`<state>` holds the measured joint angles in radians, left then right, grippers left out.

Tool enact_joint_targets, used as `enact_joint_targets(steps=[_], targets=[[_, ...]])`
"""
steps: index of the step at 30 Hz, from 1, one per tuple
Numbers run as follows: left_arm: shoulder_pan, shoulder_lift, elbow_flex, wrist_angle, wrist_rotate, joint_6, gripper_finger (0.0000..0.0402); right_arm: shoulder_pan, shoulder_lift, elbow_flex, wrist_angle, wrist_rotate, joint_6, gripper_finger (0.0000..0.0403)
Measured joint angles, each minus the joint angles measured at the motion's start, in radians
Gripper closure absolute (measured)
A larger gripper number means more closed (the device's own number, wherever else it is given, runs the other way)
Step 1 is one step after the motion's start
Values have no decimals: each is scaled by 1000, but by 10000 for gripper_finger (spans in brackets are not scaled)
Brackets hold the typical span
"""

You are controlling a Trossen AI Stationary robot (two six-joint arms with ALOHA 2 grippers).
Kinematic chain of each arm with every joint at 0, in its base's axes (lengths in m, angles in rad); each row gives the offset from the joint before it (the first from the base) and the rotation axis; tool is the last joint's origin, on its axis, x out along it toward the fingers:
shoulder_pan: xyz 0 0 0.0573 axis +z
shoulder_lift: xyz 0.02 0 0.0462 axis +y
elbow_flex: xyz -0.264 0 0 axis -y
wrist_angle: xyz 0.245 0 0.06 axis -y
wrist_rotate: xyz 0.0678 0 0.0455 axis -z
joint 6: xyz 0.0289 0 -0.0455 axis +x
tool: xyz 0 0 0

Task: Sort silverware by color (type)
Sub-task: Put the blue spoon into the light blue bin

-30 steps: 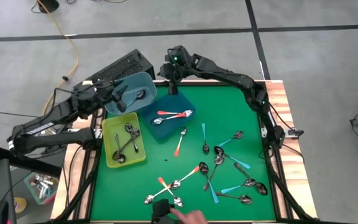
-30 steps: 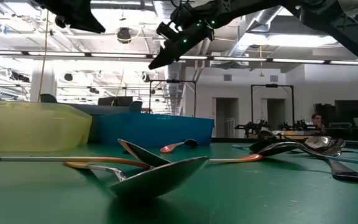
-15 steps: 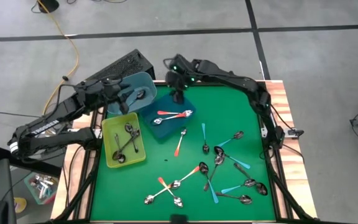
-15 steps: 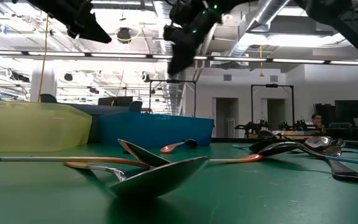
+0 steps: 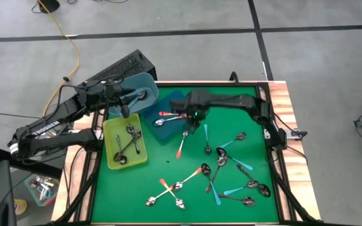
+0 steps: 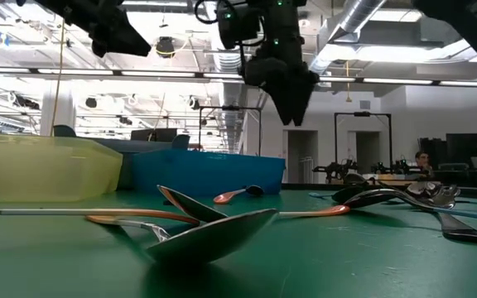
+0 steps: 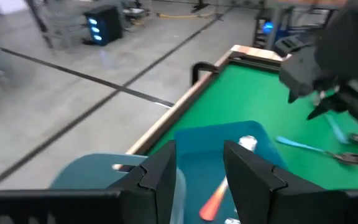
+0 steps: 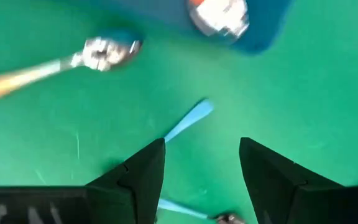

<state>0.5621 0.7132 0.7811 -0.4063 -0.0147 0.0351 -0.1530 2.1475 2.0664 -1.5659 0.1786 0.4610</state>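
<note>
Right claw (image 5: 197, 122), jaws spread and empty, hangs over a blue-handled spoon (image 8: 188, 120) on the green counter (image 5: 168, 166) (likely heading for the spoons nearer the front), while the left claw (image 5: 126, 107), part-open, waits above the bins.

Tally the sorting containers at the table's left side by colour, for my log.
Yellow rectangular plastic tray: 1
Dark blue rectangular plastic tray: 1
Light grey-blue plastic bin: 1
Total: 3

No text, label, brand or number can be read anywhere except the white Trossen brand name on the left arm.
</note>
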Motion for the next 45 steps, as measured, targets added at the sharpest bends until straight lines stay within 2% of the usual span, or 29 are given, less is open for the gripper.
enact_joint_targets(steps=[6, 11, 17, 21, 26, 32, 35, 37, 40, 45], targets=[[0, 0, 0, -57, 109, -45, 280, 111, -30, -198, 9, 2, 50, 186], [0, 0, 0, -95, 126, -58, 280, 140, -216, -445, 77, 5, 196, 186], [0, 0, 0, -97, 111, -59, 280, 205, -502, -730, 409, -14, 452, 186], [0, 0, 0, -97, 101, -65, 280, 279, -596, -839, 575, -17, 553, 186], [-1, 0, 0, -97, 79, -80, 280, 372, -562, -861, 585, -45, 550, 186], [-1, 0, 0, -97, 79, -89, 280, 500, -446, -854, 663, -235, 563, 186], [-1, 0, 0, -98, 79, -89, 280, 556, -409, -823, 687, -287, 612, 186], [-1, 0, 0, -98, 79, -89, 280, 588, -391, -798, 703, -288, 649, 186], [-1, 0, 0, -98, 79, -84, 280, 627, -382, -781, 725, -231, 714, 186], [-1, 0, 0, -98, 79, -83, 280, 626, -335, -783, 712, -202, 775, 186]])
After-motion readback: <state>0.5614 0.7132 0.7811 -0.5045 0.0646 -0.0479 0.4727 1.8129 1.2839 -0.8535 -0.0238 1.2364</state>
